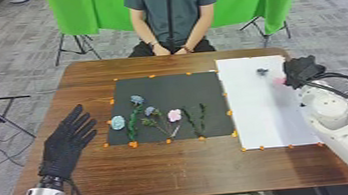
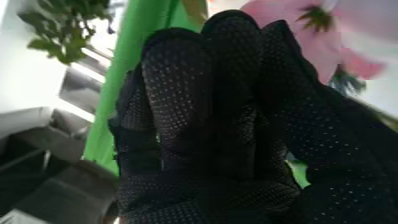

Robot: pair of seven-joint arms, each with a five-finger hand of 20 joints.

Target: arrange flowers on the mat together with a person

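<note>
In the head view, my left hand (image 1: pixel 67 142) lies palm down over the table's left side, fingers straight, beside the black mat (image 1: pixel 158 84). On that mat are a blue flower (image 1: pixel 137 100), a pale blue one (image 1: pixel 117 122), a purplish one (image 1: pixel 149 110), a pink one (image 1: pixel 174 115) and green stems (image 1: pixel 203 119). My right hand (image 1: pixel 303 69) is over the white mat's far right side, a pink flower (image 1: pixel 280 81) beside it. In the right wrist view, the thumb and fingers of my right hand (image 2: pixel 200 155) close together at a pink flower (image 2: pixel 311 37).
The white mat (image 1: pixel 265 116) lies right of the black one, with a small dark blue flower (image 1: pixel 262 71) near its far end. Orange clips (image 1: pixel 230 112) line the mats' edges. A person sits at the far table edge, touching none of the flowers.
</note>
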